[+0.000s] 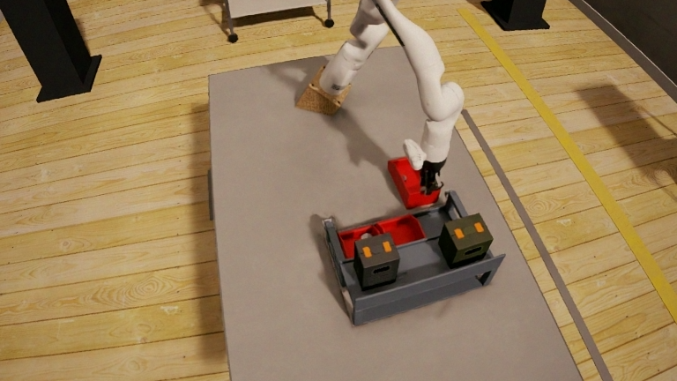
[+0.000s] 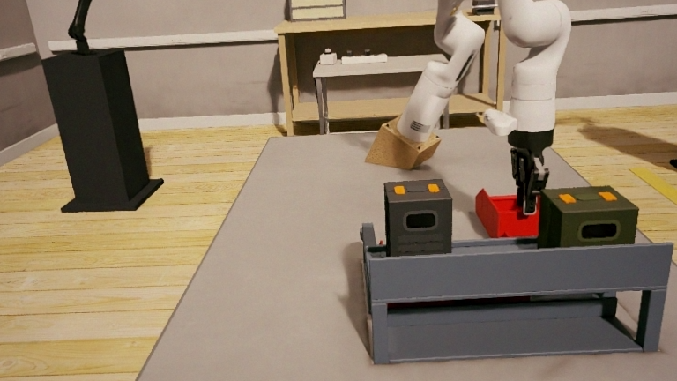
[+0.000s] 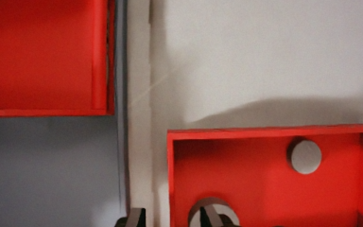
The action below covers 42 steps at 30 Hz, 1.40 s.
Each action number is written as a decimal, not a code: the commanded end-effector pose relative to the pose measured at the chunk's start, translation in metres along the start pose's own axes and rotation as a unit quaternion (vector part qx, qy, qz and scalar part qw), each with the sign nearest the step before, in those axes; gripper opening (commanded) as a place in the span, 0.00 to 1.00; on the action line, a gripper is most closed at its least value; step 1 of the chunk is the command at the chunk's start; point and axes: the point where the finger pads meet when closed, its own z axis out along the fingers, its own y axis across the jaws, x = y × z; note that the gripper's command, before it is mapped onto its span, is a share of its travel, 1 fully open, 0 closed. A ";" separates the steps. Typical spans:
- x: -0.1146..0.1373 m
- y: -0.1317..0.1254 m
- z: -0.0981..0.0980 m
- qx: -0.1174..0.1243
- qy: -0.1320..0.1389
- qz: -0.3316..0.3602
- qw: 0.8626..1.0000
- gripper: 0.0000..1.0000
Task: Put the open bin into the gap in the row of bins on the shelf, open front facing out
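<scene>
The red open bin (image 1: 414,197) (image 2: 504,227) (image 3: 269,189) lies on the table beside the shelf. It holds a grey round part (image 3: 306,157) and another, partly hidden by a finger. My gripper (image 1: 431,189) (image 2: 529,210) (image 3: 172,218) points down at the bin's shelf-side end. Its fingers are partly open, one on each side of the end wall in the wrist view, with space beside the wall. Fingertip depth against the rim is unclear. The shelf (image 1: 424,302) (image 2: 519,274) holds two red bins (image 1: 356,249) (image 1: 404,229); one also shows in the wrist view (image 3: 47,57). The gap (image 1: 434,222) (image 3: 57,165) is beside them.
A dark grey case (image 1: 376,262) (image 2: 399,217) and a green case (image 1: 466,244) (image 2: 561,229) stand on the shelf's upper board, the green one near the gap. A shelf end post (image 1: 457,205) stands close to the gripper. A narrow strip of table separates bin and shelf.
</scene>
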 end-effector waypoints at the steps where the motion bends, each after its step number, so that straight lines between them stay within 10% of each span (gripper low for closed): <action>1: 0.000 -0.001 0.001 0.001 0.000 0.000 1.000 0.39; 42: -0.001 -0.001 0.021 0.001 0.000 0.000 1.000 0.39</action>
